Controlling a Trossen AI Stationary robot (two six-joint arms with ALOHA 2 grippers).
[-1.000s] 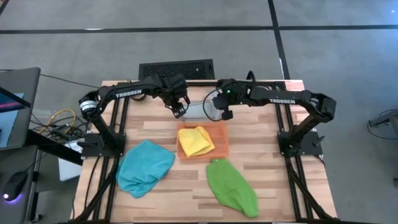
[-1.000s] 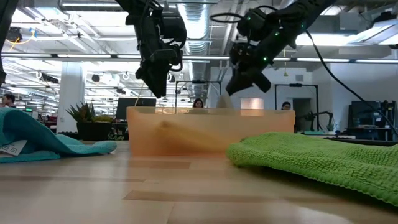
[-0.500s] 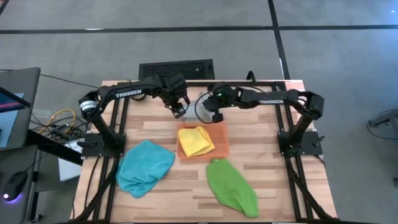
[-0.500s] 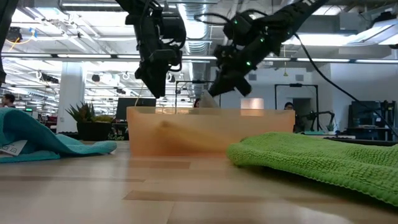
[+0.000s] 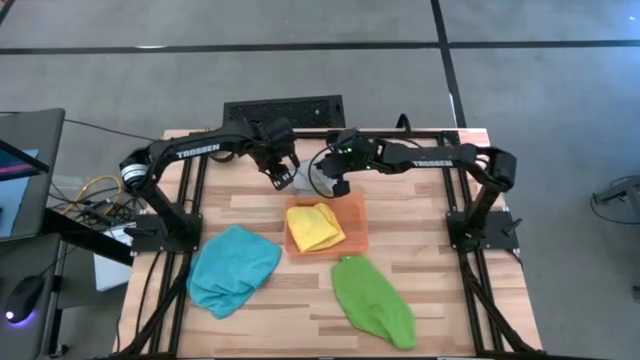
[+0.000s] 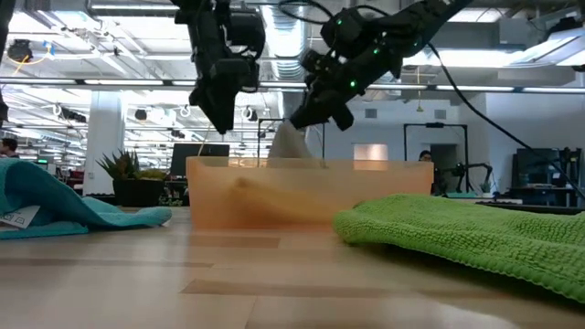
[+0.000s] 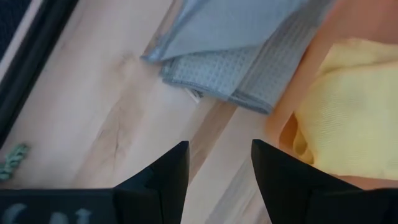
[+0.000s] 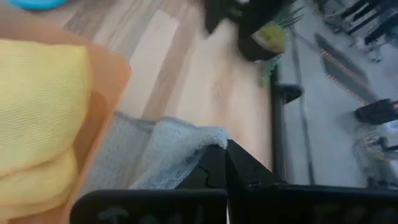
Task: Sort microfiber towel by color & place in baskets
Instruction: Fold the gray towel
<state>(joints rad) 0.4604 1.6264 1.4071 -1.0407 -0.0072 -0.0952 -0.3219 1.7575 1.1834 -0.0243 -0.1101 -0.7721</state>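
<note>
Two towels lie nearest on the desk (image 5: 250,205), well short of both pincers: a green towel (image 5: 372,298) and a blue towel (image 5: 233,267), neither yet sorted. Beyond them the orange tray (image 5: 355,232) is seen with a yellow towel (image 5: 315,226) resting inside it, just on the near side of the right pincer (image 5: 330,185). That pincer is clamped shut on a corner of a grey towel (image 5: 312,178), which is lifted at the gripped edge while the rest trails on the desk just past the tray's far rim (the cloth hangs below the pincer in the low view). The left pincer (image 5: 280,176) is held with its fingers spread and nothing between them, just above and beside the grey towel's other side.

The step in hand is judged to be the handling of the grey towel. A release just past the tray is called for next, and a place for grey must be chosen, since the only tray seen is already taken by yellow.
</note>
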